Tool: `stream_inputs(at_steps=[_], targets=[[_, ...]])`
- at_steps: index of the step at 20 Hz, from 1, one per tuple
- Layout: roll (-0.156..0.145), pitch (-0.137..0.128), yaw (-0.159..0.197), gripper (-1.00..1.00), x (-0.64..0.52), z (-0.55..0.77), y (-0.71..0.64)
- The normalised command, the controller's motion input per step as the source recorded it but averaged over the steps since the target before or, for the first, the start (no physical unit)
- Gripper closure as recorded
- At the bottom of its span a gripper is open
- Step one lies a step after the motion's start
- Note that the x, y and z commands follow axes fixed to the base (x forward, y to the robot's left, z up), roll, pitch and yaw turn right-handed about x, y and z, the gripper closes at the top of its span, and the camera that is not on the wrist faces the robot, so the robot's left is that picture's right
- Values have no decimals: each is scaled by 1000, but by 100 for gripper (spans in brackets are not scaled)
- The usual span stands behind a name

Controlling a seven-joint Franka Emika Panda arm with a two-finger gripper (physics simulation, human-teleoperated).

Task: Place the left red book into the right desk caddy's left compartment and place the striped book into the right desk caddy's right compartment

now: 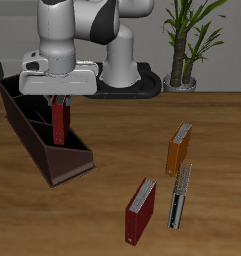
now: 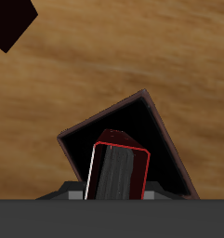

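From the exterior view, we see the gripper (image 1: 59,100) clenched on the left red book (image 1: 59,122), which hangs upright with its long axis vertical, directly above the right desk caddy (image 1: 52,150). The book's lower end appears to dip toward the caddy's near end compartment. The caddy is a long, dark, slant-walled box with matte sides. The striped book (image 1: 180,196) lies well apart on the wooden table (image 1: 112,130), thin and finely lined, between the orange book (image 1: 179,148) and the maroon book (image 1: 140,211).

In the wrist view, we look straight down the left red book (image 2: 117,173), its glossy red cover framing darker page edges, held over one dark-walled, square-cornered compartment (image 2: 155,130). We judge the coming release turns on that vertical alignment.
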Motion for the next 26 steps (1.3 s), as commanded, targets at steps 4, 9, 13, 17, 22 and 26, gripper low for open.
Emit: stream_inputs(at_steps=[4,9,13,17,22,26], targets=[[5,19,-9,100,113,-187,-22],[4,41,0,100,129,-298,-17],[5,14,3,100,46,-189,13],[-16,11,0,100,3,-133,-11],[-22,45,-33,100,47,-119,-64],[-43,16,-21,-100,21,15,-72]])
